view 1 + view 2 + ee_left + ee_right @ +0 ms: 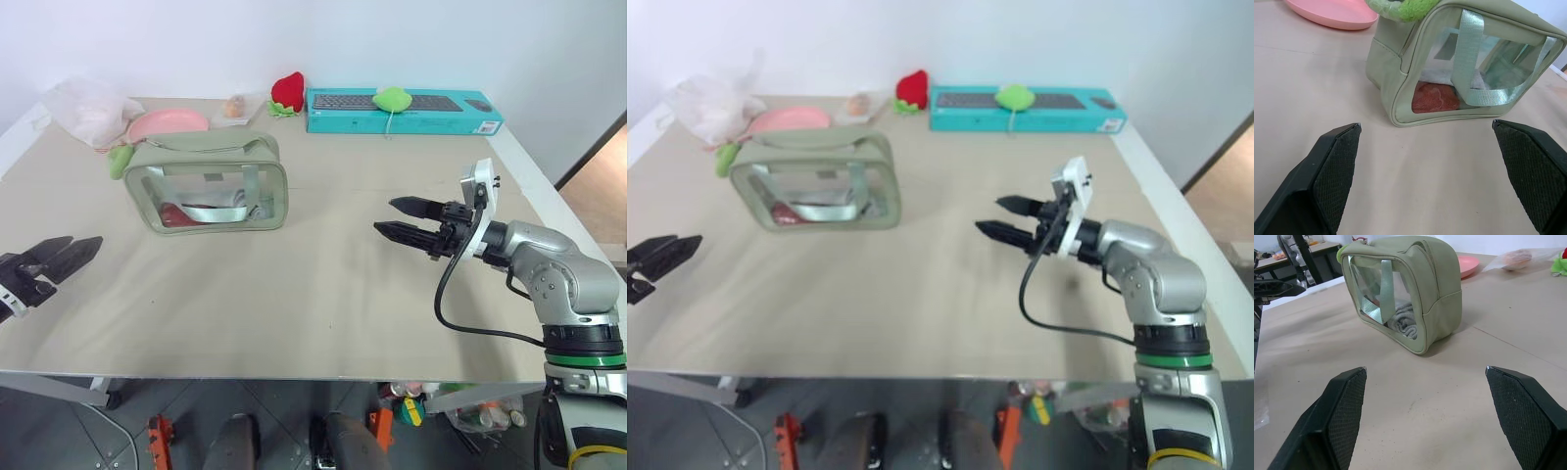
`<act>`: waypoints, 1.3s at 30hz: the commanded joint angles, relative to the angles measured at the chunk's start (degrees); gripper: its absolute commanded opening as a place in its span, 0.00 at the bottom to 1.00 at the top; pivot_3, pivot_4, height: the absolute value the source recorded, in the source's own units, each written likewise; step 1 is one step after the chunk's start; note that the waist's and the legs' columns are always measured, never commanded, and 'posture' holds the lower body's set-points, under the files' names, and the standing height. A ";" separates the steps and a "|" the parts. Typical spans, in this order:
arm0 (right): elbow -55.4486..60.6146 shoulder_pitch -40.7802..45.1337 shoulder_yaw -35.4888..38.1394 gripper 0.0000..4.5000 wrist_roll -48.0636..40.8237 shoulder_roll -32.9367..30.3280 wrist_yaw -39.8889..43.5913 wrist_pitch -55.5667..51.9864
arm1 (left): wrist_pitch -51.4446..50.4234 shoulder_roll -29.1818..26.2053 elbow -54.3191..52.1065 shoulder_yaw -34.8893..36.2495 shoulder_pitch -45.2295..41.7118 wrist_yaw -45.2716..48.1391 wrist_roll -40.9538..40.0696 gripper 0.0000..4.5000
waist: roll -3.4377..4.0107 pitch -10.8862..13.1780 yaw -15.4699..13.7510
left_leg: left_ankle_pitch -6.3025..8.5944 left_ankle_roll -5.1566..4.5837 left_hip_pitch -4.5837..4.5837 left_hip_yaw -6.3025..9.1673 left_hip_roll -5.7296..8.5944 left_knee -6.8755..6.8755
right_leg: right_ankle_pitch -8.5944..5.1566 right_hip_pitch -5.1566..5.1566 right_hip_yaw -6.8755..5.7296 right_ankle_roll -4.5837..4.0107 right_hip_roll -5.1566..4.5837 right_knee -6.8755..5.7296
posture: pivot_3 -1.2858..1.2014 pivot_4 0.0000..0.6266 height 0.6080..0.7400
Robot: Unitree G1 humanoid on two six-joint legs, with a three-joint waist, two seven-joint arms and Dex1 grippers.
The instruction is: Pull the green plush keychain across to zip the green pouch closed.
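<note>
Left tool [61, 257] and right tool [407, 219] both spread wide, empty, hovering over the table [294, 313] short of the green pouch [211, 186]. Green plush keychain [120, 162] hangs at pouch's far-left top corner; looks soft, light, squashy, so pinch near the zipper while bracing the floppy pouch.

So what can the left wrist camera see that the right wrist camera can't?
Left wrist view: the green plush keychain at the pouch's top corner, and something reddish inside the window.
Right wrist view: the left gripper beyond the pouch, and a grey rolled cloth inside.
Both: the green pouch, the pink plate, the table, and open black fingers.
</note>
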State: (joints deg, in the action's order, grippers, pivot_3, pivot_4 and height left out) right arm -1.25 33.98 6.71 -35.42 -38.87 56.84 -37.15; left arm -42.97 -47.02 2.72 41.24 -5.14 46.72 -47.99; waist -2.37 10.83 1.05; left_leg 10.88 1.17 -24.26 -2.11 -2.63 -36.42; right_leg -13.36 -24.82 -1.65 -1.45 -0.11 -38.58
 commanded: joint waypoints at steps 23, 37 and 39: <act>-59.23 45.14 -16.83 0.89 26.86 19.91 10.00 35.46 | -4.73 -3.23 -17.37 -9.50 -15.26 3.79 -13.40 0.99 | -0.04 0.02 0.87 | 0.04 0.05 -0.04 -0.78 -0.42 0.05 | 0.34 -0.48 1.01 -0.02 0.73 -0.09 | 0.52 0.24 1.00; -69.17 52.99 -11.95 0.89 28.28 29.85 8.92 40.82 | 1.15 -2.55 -19.54 -6.93 -8.98 -3.47 -6.70 0.99 | -0.05 0.01 0.74 | 0.14 0.28 0.01 -0.89 -0.53 -0.08 | 0.38 -0.49 1.14 -0.09 0.71 -0.17 | 0.52 0.24 1.00; -69.76 52.93 -11.81 0.89 29.43 30.63 6.83 42.06 | 1.20 -2.58 -19.73 -5.60 -7.77 -2.62 -7.56 0.99 | -0.05 0.01 0.80 | 0.11 0.30 0.09 -0.92 -0.57 -0.09 | 0.40 -0.49 1.17 -0.12 0.76 -0.28 | 0.52 0.24 1.00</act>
State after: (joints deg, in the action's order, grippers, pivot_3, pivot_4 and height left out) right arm -70.43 84.33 -6.45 -7.08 -9.56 67.08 2.03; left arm -43.63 -49.50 -17.76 32.21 -13.27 45.32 -56.18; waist -2.42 10.84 1.85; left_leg 11.00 1.47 -24.16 -3.04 -3.23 -36.51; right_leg -12.95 -25.31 -0.48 -1.59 0.68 -38.86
